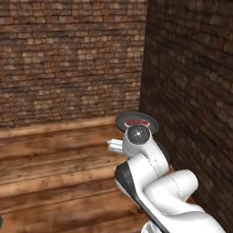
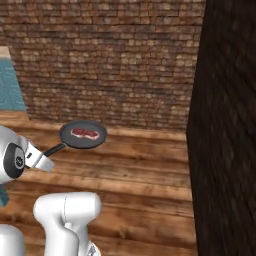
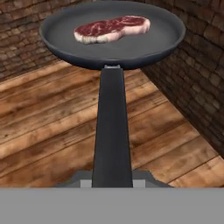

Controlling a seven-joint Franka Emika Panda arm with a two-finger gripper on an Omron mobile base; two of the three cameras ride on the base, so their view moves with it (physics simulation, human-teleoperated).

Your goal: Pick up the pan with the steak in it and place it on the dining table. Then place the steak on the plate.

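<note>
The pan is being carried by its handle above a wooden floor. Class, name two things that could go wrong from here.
1. The tool grips the pan only at the handle's far end, so the pan might sag or twist.
2. The steak lies loose; any tilt could slide it onto the wooden floor.

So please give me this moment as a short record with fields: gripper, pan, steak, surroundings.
gripper: the gripper is shut on the handle of the pan
pan: the pan is held level in the air above the wooden floor, handle pointing back to the hand
steak: the steak lies flat inside the pan, near its middle
surroundings: brick wall ahead, darker brick wall on the right
</note>
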